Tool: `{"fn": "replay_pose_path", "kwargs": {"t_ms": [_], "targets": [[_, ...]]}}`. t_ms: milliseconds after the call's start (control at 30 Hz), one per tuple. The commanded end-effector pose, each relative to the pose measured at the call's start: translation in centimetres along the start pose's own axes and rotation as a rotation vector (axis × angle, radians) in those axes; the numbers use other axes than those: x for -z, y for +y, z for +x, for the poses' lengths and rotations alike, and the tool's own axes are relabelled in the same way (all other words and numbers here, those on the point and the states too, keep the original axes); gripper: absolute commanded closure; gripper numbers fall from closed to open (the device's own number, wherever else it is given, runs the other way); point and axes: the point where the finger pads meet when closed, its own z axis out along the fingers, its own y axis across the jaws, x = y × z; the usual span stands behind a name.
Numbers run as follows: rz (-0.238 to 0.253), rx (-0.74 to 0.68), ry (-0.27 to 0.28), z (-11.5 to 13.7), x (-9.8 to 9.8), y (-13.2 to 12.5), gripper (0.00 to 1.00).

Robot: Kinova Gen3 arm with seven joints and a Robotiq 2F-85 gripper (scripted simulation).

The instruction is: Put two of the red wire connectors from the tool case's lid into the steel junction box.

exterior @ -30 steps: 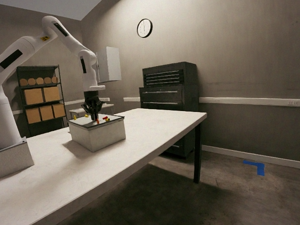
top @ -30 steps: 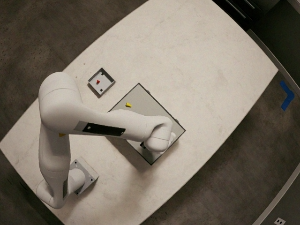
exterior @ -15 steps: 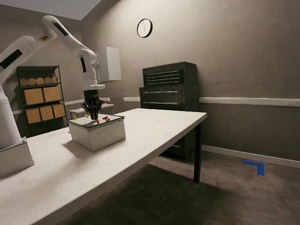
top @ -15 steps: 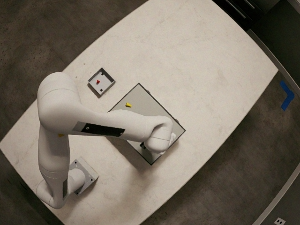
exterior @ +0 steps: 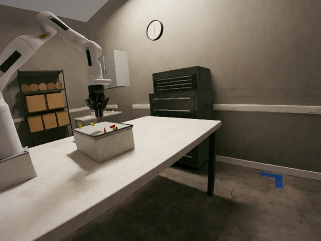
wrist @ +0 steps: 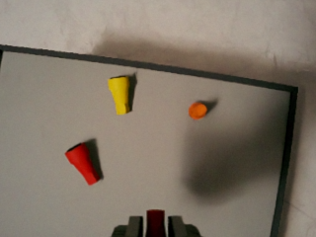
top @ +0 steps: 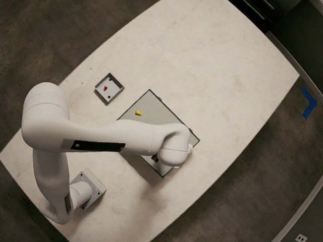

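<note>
My gripper [wrist: 155, 228] is shut on a red wire connector [wrist: 155, 220] and holds it a little above the tool case's grey lid [wrist: 148, 148]. It also shows in the exterior view [exterior: 98, 114] above the lid [exterior: 102, 128]. Another red connector [wrist: 83, 164] lies on the lid to the right. The steel junction box [top: 109, 87] sits on the table beyond the case's far left corner, with one red connector [top: 105, 87] inside. In the overhead view my arm hides the gripper.
A yellow connector [wrist: 119, 95] and an orange one [wrist: 197, 110] also lie on the lid. Another yellow one [top: 138, 112] lies near the lid's far corner. The arm's base [top: 87, 188] is bolted at the table's near left.
</note>
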Motion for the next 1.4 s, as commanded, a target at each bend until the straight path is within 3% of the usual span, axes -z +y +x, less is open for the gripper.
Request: {"fn": "replay_pose_path", "kwargs": {"t_ms": [0,767,1067,1367], "targets": [[0.012,0.008,-0.001,-0.3,1.0,-0.4,0.81],[0.012,0.008,-0.001,-0.8,1.3,-0.5,0.81],[0.012,0.008,-0.001,-2.7,1.3,-0.9,0.81],[0.012,0.008,-0.001,-7.2,1.3,-1.8,0.81]]}}
